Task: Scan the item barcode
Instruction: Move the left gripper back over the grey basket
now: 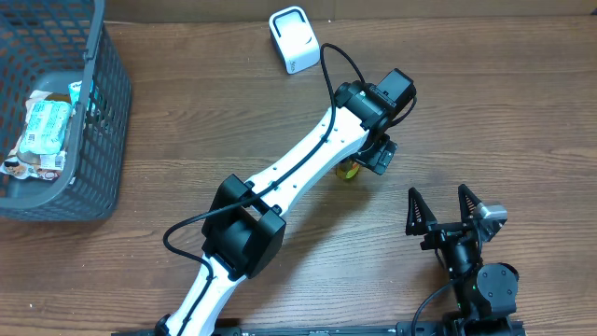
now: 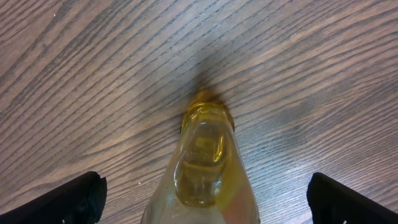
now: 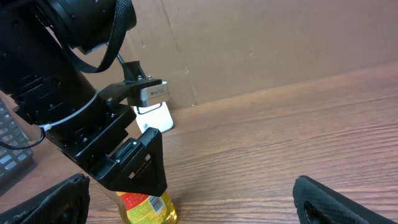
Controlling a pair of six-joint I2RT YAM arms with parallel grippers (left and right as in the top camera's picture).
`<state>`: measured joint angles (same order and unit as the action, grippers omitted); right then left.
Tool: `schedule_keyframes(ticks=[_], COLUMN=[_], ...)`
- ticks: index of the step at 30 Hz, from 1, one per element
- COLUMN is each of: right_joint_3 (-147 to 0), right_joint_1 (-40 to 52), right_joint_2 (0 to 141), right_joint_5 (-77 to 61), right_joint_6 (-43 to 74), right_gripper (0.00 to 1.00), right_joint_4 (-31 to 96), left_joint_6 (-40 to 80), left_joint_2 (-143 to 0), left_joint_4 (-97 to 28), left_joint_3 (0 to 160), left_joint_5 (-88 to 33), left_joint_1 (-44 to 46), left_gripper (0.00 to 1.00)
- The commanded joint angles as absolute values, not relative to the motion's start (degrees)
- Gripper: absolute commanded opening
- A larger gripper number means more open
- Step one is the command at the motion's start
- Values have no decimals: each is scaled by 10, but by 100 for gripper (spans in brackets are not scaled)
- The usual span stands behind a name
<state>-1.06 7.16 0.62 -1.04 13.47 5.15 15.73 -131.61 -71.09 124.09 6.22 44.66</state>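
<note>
Nearest, the right tool (image 1: 437, 192) idles with fingers spread and nothing in them. Further out, the left tool (image 2: 208, 202) is spread wide astride the yellow bottle (image 3: 146, 206) on the worktop (image 1: 485, 103), not touching it. It looks smooth, round and liquid-filled, probably slippery: take its body mid-height. Open wood leads to the white scanner (image 1: 294, 39); the basket (image 1: 103, 121) stays well left

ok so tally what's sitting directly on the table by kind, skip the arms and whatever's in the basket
yellow bottle: 1
white scanner: 1
grey basket: 1
total: 3
</note>
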Motion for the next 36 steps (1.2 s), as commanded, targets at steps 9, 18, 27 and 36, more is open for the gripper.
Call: schedule_keyframes(ticks=[9, 18, 27, 36], right_joint_3=[-5, -5, -5, -5], right_joint_1=[70, 70, 70, 70], right_joint_2=[3, 3, 3, 3], right_joint_5=[-7, -7, -7, -7], right_joint_6=[137, 137, 137, 137], right_gripper=[100, 100, 100, 100], right_joint_4=[48, 48, 48, 48], left_joint_6=[154, 133, 132, 111], left_joint_2=[-1269, -1214, -1108, -1006], left_joint_4=[-712, -713, -706, -664], left_joint_3=[1249, 1292, 1365, 1368], left_joint_5=[49, 51, 77, 131], left_joint_1=[450, 423, 309, 138], left_gripper=[100, 100, 100, 100])
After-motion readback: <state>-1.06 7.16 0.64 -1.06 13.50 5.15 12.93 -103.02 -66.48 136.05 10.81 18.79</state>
